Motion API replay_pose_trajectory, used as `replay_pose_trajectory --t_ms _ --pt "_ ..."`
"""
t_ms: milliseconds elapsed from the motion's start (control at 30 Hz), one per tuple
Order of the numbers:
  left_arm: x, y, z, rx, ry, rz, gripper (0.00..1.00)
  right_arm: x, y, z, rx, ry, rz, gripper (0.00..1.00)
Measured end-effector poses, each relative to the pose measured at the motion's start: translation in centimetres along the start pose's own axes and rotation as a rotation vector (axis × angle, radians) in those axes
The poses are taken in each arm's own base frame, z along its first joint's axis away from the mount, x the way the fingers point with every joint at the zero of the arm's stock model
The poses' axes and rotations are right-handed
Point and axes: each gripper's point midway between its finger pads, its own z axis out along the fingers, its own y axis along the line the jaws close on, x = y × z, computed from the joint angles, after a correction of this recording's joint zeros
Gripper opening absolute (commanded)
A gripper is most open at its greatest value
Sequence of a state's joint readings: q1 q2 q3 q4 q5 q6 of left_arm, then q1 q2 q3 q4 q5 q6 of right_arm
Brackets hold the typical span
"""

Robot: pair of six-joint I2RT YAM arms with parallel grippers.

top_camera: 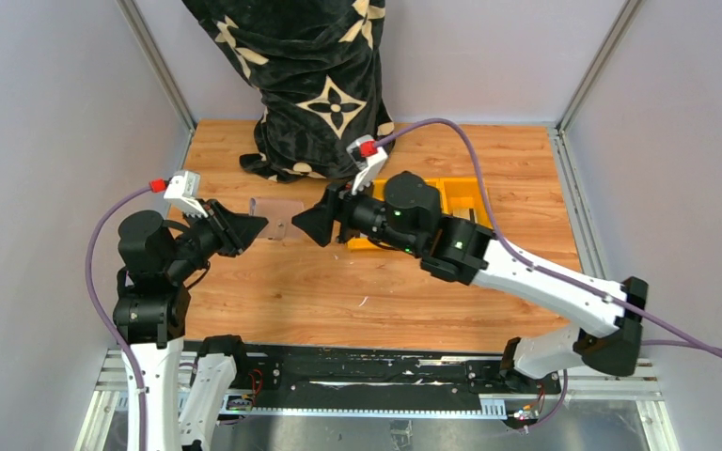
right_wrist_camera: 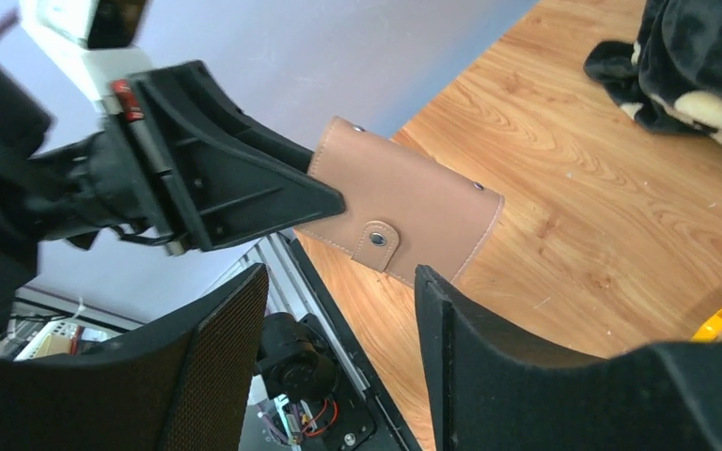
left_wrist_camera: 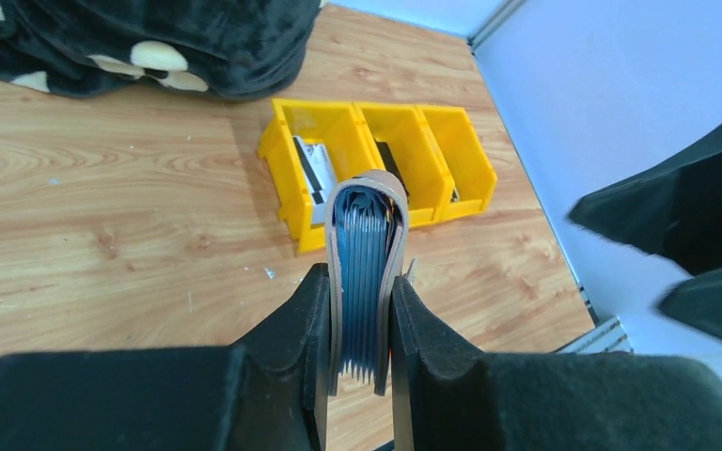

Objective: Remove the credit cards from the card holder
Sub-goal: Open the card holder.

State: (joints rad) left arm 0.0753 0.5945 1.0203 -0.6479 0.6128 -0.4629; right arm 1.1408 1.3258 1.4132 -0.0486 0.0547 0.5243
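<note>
My left gripper [left_wrist_camera: 359,282] is shut on the brown card holder [left_wrist_camera: 367,225], pinching its two covers edge-on. Blue pleated edges [left_wrist_camera: 368,282] are packed between the covers; I cannot tell credit cards from pockets there. From above, the card holder [top_camera: 277,218] hangs over the table between both grippers, with the left gripper [top_camera: 256,225] on its left end. The right wrist view shows its closed flap and stud [right_wrist_camera: 404,211]. My right gripper [right_wrist_camera: 338,277] is open just short of the holder's free corner, with nothing between its fingers. Seen from above, the right gripper [top_camera: 308,225] faces the left one.
A yellow three-compartment bin [top_camera: 461,193] sits behind the right arm; flat cards [left_wrist_camera: 315,169] stand in two of its compartments. A black patterned blanket [top_camera: 310,75] lies heaped at the back of the wooden table. Grey walls close in both sides.
</note>
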Motion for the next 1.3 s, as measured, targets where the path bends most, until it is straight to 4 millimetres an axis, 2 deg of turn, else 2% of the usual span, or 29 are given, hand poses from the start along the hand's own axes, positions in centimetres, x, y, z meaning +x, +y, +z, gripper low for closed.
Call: replay_pose_trajectory --t_ms 67,167,267,367,633,867,933,1233,1300 --pt "-0.1 0.2 0.1 -0.013 -0.009 -0.006 0.00 1.1 -0.3 1.3 0.016 0.026 0.011 0.60" --pt "-0.4 0.4 0.1 -0.023 -0.025 -0.008 0.00 4.2 -1.4 3.9 0.058 0.103 0.030 0.58" --pt "-0.6 0.3 0.0 -0.023 -0.032 -0.009 0.00 6.5 -1.9 5.4 0.080 0.158 0.037 0.57" --pt "-0.6 0.3 0.0 -0.023 -0.035 -0.012 0.00 7.5 -1.9 6.2 0.085 0.185 0.041 0.55" --pt "-0.7 0.2 0.0 -0.021 -0.037 -0.033 0.00 6.5 -1.2 6.4 0.074 0.162 0.058 0.53" --pt "-0.7 0.2 0.0 -0.025 -0.040 -0.044 0.00 6.1 -0.9 7.2 0.073 0.154 0.062 0.46" --pt "-0.8 0.2 0.0 -0.027 -0.042 -0.049 0.00 6.0 -0.9 7.5 0.075 0.151 0.063 0.41" --pt "-1.3 0.4 0.0 -0.043 -0.069 -0.050 0.00 5.5 -1.0 8.2 0.094 0.135 0.067 0.03" --pt "-1.4 0.4 0.0 -0.045 -0.076 -0.050 0.00 5.5 -0.9 8.2 0.097 0.133 0.064 0.00"
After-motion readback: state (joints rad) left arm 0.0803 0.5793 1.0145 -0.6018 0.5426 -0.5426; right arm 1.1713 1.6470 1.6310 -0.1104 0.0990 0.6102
